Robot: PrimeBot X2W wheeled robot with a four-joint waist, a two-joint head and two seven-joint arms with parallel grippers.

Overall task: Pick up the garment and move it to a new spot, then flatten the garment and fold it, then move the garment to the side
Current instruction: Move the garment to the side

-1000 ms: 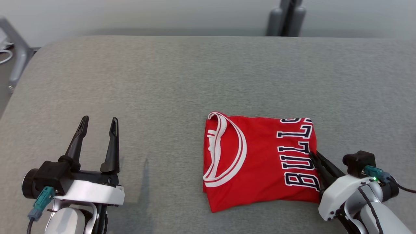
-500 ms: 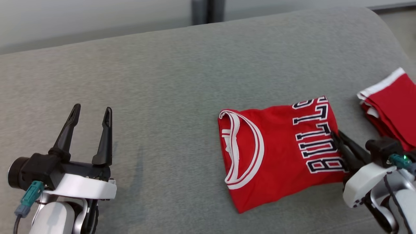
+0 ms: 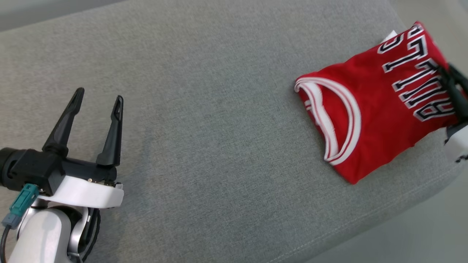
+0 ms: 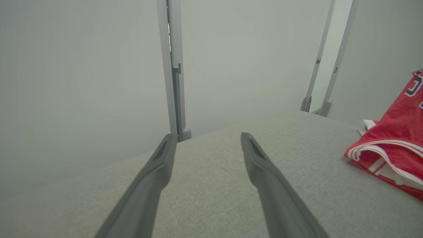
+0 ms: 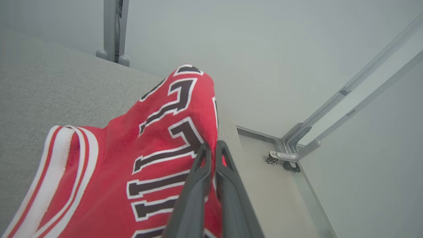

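Observation:
The garment [image 3: 369, 120] is a folded red jersey with white trim and dark lettering, lying at the right end of the grey padded table [image 3: 219, 109]. My right gripper [image 3: 445, 72] is shut on the jersey's lettered right edge; in the right wrist view its fingers [image 5: 213, 147] pinch the fabric [image 5: 132, 145], which rises slightly there. My left gripper [image 3: 98, 95] hovers open and empty at the lower left, far from the jersey. In the left wrist view its fingers [image 4: 208, 137] stand apart over bare table, with the jersey [image 4: 393, 132] at the right edge.
A white fabric edge [image 3: 389, 36] peeks out from behind the jersey. The table's front right edge [image 3: 365, 226] drops to pale floor [image 3: 420, 237]. Grey metal frame posts [image 5: 114, 29] stand beyond the table, and a castor [image 5: 290, 163] sits on the floor.
The head view has swung round. My right gripper has pulled the jersey to the table's right end, over where another red garment lay. The left gripper stays open but has moved.

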